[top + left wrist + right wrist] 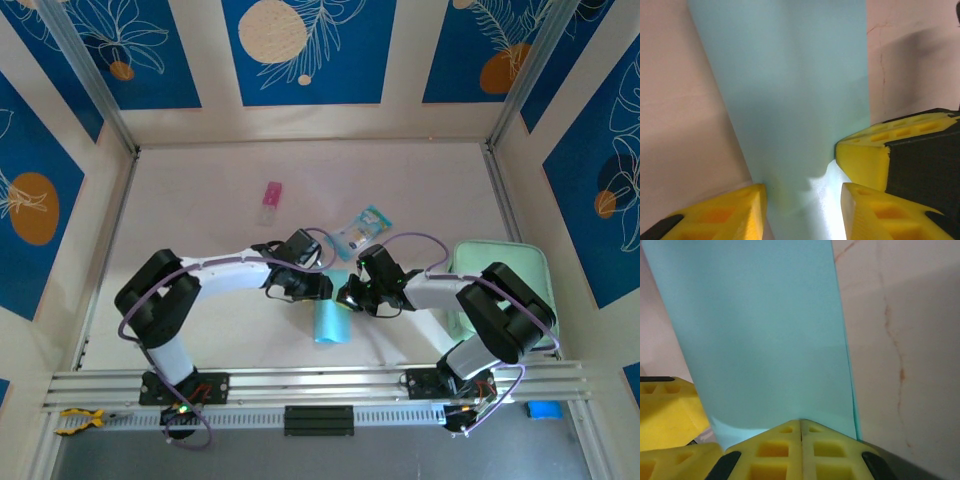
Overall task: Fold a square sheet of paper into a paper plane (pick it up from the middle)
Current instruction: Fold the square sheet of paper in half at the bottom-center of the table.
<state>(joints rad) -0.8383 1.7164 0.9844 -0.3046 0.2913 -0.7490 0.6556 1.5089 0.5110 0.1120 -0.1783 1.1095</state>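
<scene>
At the near middle of the tabletop (300,190), the right tool (801,426) is clenched on the right edge of the square sheet of paper (755,330), which is folded into a light-blue strip. The left tool (802,202) stands parted at the strip's left side. A teal-and-clear packet (360,232) lies just beyond.

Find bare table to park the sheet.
Bare table: far strip along the back wall, and left side beyond the pink item. Crowded: centre, left fingers and right fingers at the paper sheet, packet behind, mint pad right.
</scene>
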